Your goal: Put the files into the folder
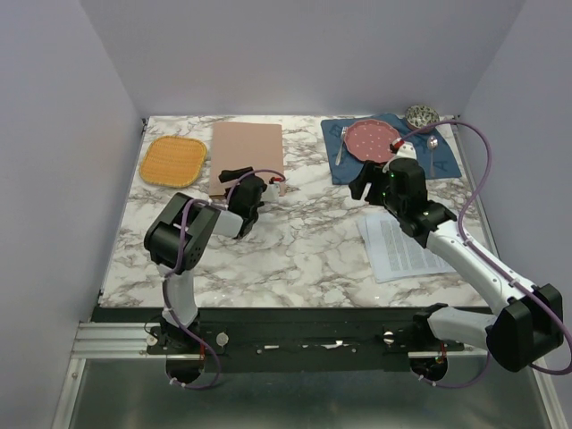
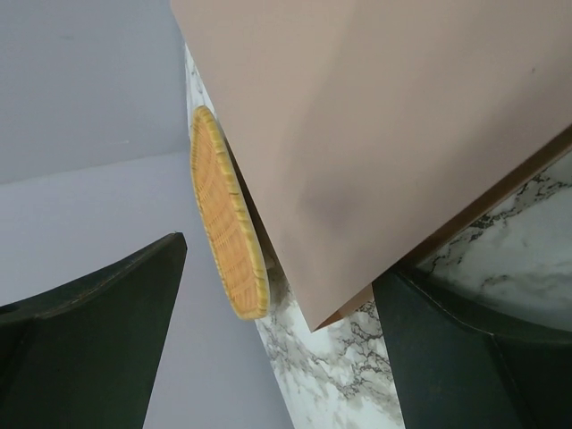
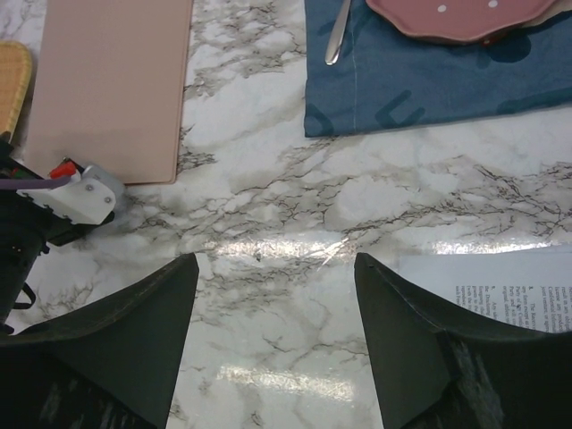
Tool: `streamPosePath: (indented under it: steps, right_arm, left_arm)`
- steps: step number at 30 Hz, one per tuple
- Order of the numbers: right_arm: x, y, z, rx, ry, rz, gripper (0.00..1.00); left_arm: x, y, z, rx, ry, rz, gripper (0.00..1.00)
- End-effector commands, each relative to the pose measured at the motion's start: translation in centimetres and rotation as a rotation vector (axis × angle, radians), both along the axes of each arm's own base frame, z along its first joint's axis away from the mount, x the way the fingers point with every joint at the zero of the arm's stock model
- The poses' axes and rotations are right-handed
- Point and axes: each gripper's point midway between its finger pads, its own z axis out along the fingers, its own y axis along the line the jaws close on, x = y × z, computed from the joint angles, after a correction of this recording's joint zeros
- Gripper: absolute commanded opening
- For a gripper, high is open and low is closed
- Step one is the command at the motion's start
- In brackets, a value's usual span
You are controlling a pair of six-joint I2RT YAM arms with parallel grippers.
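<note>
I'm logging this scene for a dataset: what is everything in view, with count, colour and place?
Pinkish-brown card folder: one, pinkish-brown, far left-centre.
Orange woven mat: one, orange, left of folder.
White printed paper sheets: one pile, count unclear, white, near right.
Blue cloth placemat: one, blue, far right.
Pink dotted round plate: one, pink, on placemat.
Metal fork: one, silver, on placemat, left of plate.
Metal spoon: one, silver, right of plate.
Speckled round object: one, grey, on placemat's far right corner.
White-grey marble table: one, under everything.
Left gripper: one, black, open at folder's near corner.
Right gripper: one, black, open, above bare table.
</note>
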Motion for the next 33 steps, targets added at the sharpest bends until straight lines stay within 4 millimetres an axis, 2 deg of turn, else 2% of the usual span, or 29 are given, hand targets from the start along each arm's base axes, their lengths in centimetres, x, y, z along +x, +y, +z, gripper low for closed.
streamPosePath:
  steps: [1,5,8,9,10,13,14,17,18,21,25,26,28,29,31,32,33]
  right_arm:
    - [0.0,-0.1,1.4,0.024,-0.014,-0.008,0.78]
    - [-0.1,-0.1,1.1,0.03,-0.007,-0.015,0.75]
    - [-0.1,-0.1,1.0,0.036,-0.003,-0.017,0.72]
    - [-0.1,-0.1,1.1,0.038,-0.004,-0.018,0.7]
    - [-0.1,-0.1,1.1,0.039,-0.004,-0.021,0.69]
    - [-0.2,-0.3,1.1,0.038,-0.009,-0.03,0.66]
    - [-0.2,-0.3,1.3,0.039,-0.011,-0.03,0.65]
    - [-0.3,-0.5,1.3,0.035,-0.018,-0.032,0.61]
    - [-0.4,-0.6,1.6,0.036,-0.025,-0.033,0.59]
    - [-0.5,-0.7,1.3,0.034,-0.021,-0.034,0.56]
    - [-0.6,-0.6,1.1,0.04,-0.016,-0.031,0.56]
    - [-0.8,-0.6,0.8,0.041,-0.011,-0.029,0.56]
    - [-0.8,-0.5,0.7,0.047,-0.01,-0.027,0.56]
    - [-0.9,-0.4,0.5,0.052,-0.006,-0.025,0.56]
    - [-0.9,-0.3,0.2,0.059,0.0,-0.021,0.56]
    - [-1.0,-0.1,0.1,0.066,0.004,-0.015,0.56]
    - [-1.0,0.1,-0.1,0.072,0.007,-0.008,0.57]
  left_arm:
    - [1.4,-0.4,0.9,0.01,-0.077,0.002,0.99]
    - [1.9,-0.6,1.0,0.015,-0.096,-0.001,0.98]
    - [2.4,-0.6,1.4,0.016,-0.118,0.004,0.89]
    - [2.4,-0.7,1.4,0.015,-0.121,0.004,0.81]
    - [2.5,-0.7,1.5,0.014,-0.123,0.007,0.77]
    - [2.5,-0.6,1.1,-0.012,-0.09,0.005,0.69]
    - [2.6,-0.8,1.5,-0.032,-0.095,0.004,0.66]
    - [2.4,-0.9,2.2,-0.079,-0.099,0.017,0.5]
    - [2.3,-0.8,2.3,-0.085,-0.095,0.019,0.38]
    - [2.0,-0.8,3.1,-0.119,-0.098,0.034,0.21]
    - [1.4,-0.7,4.3,-0.17,-0.092,0.057,0.19]
    - [1.2,-0.7,5.2,-0.192,-0.105,0.062,0.18]
    - [0.4,-0.5,5.1,-0.226,-0.08,0.083,0.18]
    - [0.1,-0.5,6.2,-0.251,-0.092,0.088,0.18]
    - [-1.1,-0.3,6.2,-0.31,-0.057,0.115,0.17]
    - [-1.7,-0.3,7.4,-0.343,-0.068,0.116,0.17]
    - [-2.7,-0.1,7.0,-0.353,-0.025,0.129,0.17]
